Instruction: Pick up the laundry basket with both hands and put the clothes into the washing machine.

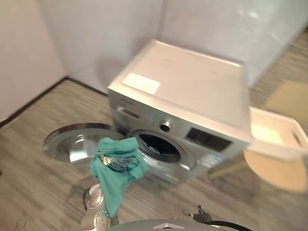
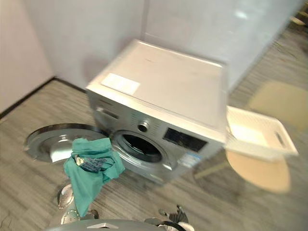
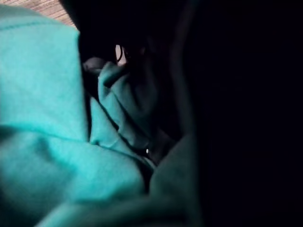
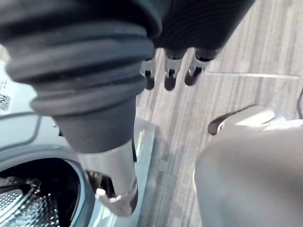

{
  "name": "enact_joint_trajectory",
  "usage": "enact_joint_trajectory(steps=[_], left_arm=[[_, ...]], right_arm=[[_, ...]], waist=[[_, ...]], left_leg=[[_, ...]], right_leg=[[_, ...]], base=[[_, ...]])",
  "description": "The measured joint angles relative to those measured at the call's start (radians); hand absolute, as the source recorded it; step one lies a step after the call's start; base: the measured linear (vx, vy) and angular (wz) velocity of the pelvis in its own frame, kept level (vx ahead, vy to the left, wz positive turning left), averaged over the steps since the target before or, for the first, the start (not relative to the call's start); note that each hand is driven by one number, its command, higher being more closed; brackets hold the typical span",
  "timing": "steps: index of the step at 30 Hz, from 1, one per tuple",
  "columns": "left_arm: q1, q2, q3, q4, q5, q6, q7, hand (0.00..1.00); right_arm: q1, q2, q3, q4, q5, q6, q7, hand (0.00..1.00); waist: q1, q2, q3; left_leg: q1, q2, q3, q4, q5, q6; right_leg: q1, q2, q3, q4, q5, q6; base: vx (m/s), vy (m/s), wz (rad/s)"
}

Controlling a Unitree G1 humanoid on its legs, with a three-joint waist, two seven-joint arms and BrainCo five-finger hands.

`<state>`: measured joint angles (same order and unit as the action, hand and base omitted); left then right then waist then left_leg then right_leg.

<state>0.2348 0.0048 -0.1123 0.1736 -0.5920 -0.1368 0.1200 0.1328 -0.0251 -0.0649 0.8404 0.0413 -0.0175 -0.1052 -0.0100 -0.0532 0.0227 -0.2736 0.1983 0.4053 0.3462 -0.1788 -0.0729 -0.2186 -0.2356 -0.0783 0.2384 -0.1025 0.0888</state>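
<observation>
The grey plank floor (image 1: 38,192) carries the washer (image 1: 192,91) in the corner, its door (image 1: 77,142) open low over the planks. Just right of it stands a round pale surface (image 1: 276,175) bearing a white basket (image 1: 274,134).

the teal cloth (image 1: 113,187) at 7 o'clock drapes over my left hand (image 1: 115,163), hiding most of it. the white basket (image 1: 275,150) at 3 o'clock is cut by the edge.

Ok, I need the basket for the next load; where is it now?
In the eye views the white basket sits on a round wooden stool on the right, just beside the washing machine's right side.
</observation>
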Motion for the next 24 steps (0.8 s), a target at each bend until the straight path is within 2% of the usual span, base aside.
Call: enact_joint_trajectory(steps=[1, 2, 3, 5, 7, 9, 10, 12, 15, 21, 24], left_arm=[[-0.016, 0.003, 0.001, 0.008, -0.01, -0.001, 0.006, 1.0], [-0.073, -0.003, 0.003, 0.045, -0.019, -0.001, 0.014, 1.0], [-0.128, -0.004, 0.005, 0.067, -0.03, -0.002, 0.023, 1.0], [-0.263, -0.01, 0.026, 0.129, -0.038, -0.004, 0.048, 1.0], [-0.381, -0.025, 0.041, 0.17, -0.055, -0.019, 0.084, 1.0], [-0.457, -0.04, 0.063, 0.186, -0.064, -0.038, 0.107, 1.0], [-0.524, -0.057, 0.079, 0.219, -0.075, -0.049, 0.136, 1.0], [-0.585, -0.06, 0.099, 0.251, -0.082, -0.061, 0.15, 1.0], [-0.76, -0.061, 0.167, 0.297, -0.099, -0.08, 0.206, 1.0], [-0.994, -0.011, 0.299, 0.36, -0.173, -0.115, 0.261, 1.0], [-1.112, 0.017, 0.353, 0.396, -0.206, -0.128, 0.276, 1.0]], right_arm=[[-0.013, 0.0, 0.017, -0.005, -0.004, 0.0, -0.008, 0.0], [-0.069, -0.008, 0.06, -0.002, -0.008, 0.001, -0.009, 0.0], [-0.117, -0.008, 0.087, -0.004, -0.01, 0.0, -0.013, 0.0], [-0.222, 0.0, 0.144, -0.013, -0.01, -0.003, -0.014, 0.0], [-0.285, 0.01, 0.173, -0.07, -0.003, -0.006, -0.014, 0.0], [-0.293, 0.024, 0.183, -0.141, 0.027, -0.014, -0.016, 0.0], [-0.288, 0.029, 0.198, -0.2, 0.123, -0.035, -0.019, 0.0], [-0.284, 0.029, 0.206, -0.247, 0.188, -0.058, -0.034, 0.0], [-0.269, 0.036, 0.225, -0.357, 0.32, -0.116, -0.039, 0.0], [-0.207, 0.065, 0.27, -0.468, 0.492, -0.165, -0.034, 0.0], [-0.182, 0.081, 0.27, -0.557, 0.575, -0.216, -0.027, 0.0]], waist=[[-0.008, 0.001, 0.001], [-0.014, 0.031, 0.034], [-0.019, 0.044, 0.088], [-0.025, 0.086, 0.19], [-0.027, 0.109, 0.279], [-0.035, 0.097, 0.338], [-0.039, 0.081, 0.364], [-0.048, 0.067, 0.374], [-0.058, 0.027, 0.404], [-0.075, 0.011, 0.459], [-0.082, 0.002, 0.477]], left_leg=[[-0.024, 0.0, 0.017, 0.006, -0.002, 0.003], [-0.072, 0.013, 0.041, 0.036, -0.012, 0.016], [-0.088, 0.026, 0.056, 0.069, -0.01, 0.033], [-0.166, 0.038, 0.065, 0.133, -0.008, 0.057], [-0.212, 0.041, 0.067, 0.145, 0.006, 0.073], [-0.216, 0.062, 0.083, 0.161, 0.007, 0.071], [-0.228, 0.079, 0.091, 0.173, 0.009, 0.067], [-0.251, 0.089, 0.094, 0.179, 0.011, 0.064], [-0.342, 0.117, 0.114, 0.195, 0.016, 0.053], [-0.494, 0.169, 0.107, 0.243, 0.02, 0.041], [-0.552, 0.182, 0.104, 0.256, 0.024, 0.042]], right_leg=[[-0.015, -0.015, -0.089, 0.0, -0.004, -0.016], [-0.047, -0.037, -0.19, -0.02, -0.006, -0.044], [-0.06, -0.042, -0.231, -0.02, 0.034, -0.061], [-0.144, -0.046, -0.193, -0.005, 0.081, 0.013], [-0.213, -0.048, -0.165, 0.026, 0.096, 0.044], [-0.25, -0.043, -0.154, 0.076, 0.09, 0.051], [-0.287, -0.037, -0.154, 0.118, 0.086, 0.045], [-0.325, -0.037, -0.152, 0.148, 0.076, 0.04], [-0.446, -0.029, -0.142, 0.19, 0.063, 0.037], [-0.602, -0.003, -0.133, 0.239, 0.061, 0.026], [-0.66, 0.004, -0.132, 0.248, 0.067, 0.018]], base=[[-0.01, 0.113, -0.99], [-0.03, 0.078, -0.63], [-0.05, 0.11, -0.65], [-0.09, 0.09, -0.48], [-0.08, -0.019, -0.32], [-0.06, -0.084, -0.32], [-0.07, -0.107, -0.33], [-0.05, -0.085, -0.13], [-0.09, -0.076, -0.16], [-0.08, -0.039, -0.1], [-0.01, 0.021, -0.02]])
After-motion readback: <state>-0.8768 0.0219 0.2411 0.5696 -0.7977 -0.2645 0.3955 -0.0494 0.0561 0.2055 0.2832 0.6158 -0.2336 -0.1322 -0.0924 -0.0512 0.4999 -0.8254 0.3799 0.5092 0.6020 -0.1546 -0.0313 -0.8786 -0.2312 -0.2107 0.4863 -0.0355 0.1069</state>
